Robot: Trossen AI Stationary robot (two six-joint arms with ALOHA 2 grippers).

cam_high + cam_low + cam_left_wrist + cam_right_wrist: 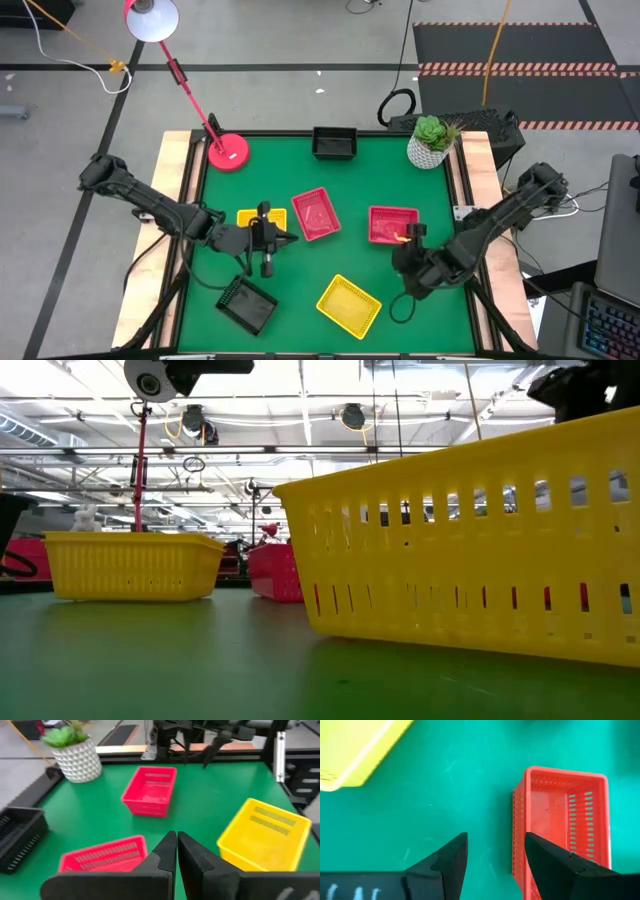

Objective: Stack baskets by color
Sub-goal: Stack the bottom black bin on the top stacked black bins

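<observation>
Six baskets stand on their bottoms on the green table: a black one (333, 143) at the far edge, two red ones (316, 214) (392, 224) mid-table, a yellow one (250, 217) beside my left gripper, and another yellow (348, 305) and black (247, 305) near the front. My left gripper (288, 237) (176, 845) hangs shut and holds nothing, just near of the middle red basket (102, 855). My right gripper (408, 258) (495, 855) is open above the table, at the near end of the right red basket (565, 825).
A white plant pot (432, 142) stands at the far right corner and a red lamp's base (228, 152) at the far left. Bare green mat (300, 275) lies between the two grippers. Wooden rails (470, 180) edge the table.
</observation>
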